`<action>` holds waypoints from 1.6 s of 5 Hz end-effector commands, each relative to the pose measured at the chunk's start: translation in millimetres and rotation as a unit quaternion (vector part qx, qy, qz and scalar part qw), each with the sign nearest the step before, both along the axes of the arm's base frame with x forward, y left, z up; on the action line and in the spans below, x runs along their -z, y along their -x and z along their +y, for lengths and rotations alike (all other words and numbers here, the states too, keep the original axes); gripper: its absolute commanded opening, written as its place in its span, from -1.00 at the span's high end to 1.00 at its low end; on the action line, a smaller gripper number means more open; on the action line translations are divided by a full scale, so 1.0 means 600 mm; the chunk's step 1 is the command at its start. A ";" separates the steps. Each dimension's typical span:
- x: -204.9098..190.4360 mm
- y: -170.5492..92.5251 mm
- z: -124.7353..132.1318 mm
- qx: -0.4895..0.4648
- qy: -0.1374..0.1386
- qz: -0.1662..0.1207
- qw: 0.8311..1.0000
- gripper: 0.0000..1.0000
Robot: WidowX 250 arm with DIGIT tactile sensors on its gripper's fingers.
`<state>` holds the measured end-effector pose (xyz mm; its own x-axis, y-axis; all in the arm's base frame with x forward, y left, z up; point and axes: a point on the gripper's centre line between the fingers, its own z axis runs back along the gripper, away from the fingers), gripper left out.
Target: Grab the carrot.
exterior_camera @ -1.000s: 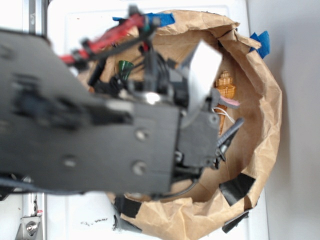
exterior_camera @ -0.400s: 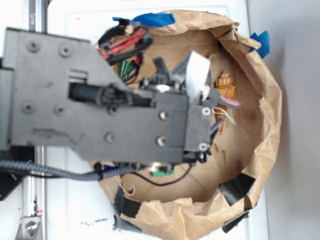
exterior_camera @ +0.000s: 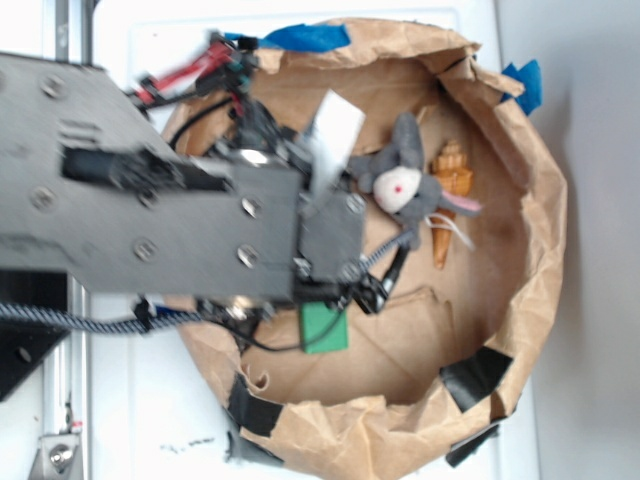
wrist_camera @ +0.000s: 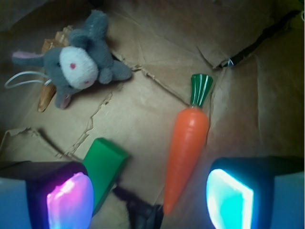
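Spread wide, the end effector (wrist_camera: 150,195) hangs over the brown paper with nothing between its two lit pads, one glowing pink (wrist_camera: 70,200) at the lower left of the wrist view and one cyan (wrist_camera: 228,195) at the lower right. From where it looks down, the carrot (wrist_camera: 187,143) lies flat on the paper, green stem pointing up and away, narrow tip pointing back toward the gap between the pads and sitting a little right of centre. I'd say the reach is under way but the grasp has not begun. To do it well, the arm probably wants to push forward along the carrot's length so the pads straddle the thicker upper half, not the slippery tapered tip, then drop until they are low beside it before closing across its width. The green block (wrist_camera: 105,167) lies just beside the pink pad and near the carrot, so that pad could easily nudge it or come down on top of it. The plush donkey (wrist_camera: 78,64) and the cone toy (wrist_camera: 47,90) half hidden under it are well apart, up at the far left. In the outside view the arm covers the carrot entirely; the crumpled paper wall (exterior_camera: 540,200) rings the floor, with open room toward its middle and right.
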<state>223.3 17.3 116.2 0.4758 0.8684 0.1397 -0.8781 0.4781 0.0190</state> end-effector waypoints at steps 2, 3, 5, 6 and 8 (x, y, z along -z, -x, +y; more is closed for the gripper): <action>-0.016 0.002 0.011 0.001 0.000 -0.023 1.000 -1.00; 0.018 -0.016 0.029 -0.030 -0.006 -0.002 1.000 -1.00; 0.032 -0.034 0.042 -0.092 0.000 0.012 0.996 -1.00; 0.038 -0.025 0.047 -0.101 -0.004 0.013 0.995 -1.00; 0.055 0.019 0.082 -0.107 -0.015 0.002 0.994 -1.00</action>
<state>216.0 57.5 73.2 0.2959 0.9435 0.1491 -0.9550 0.2890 0.0663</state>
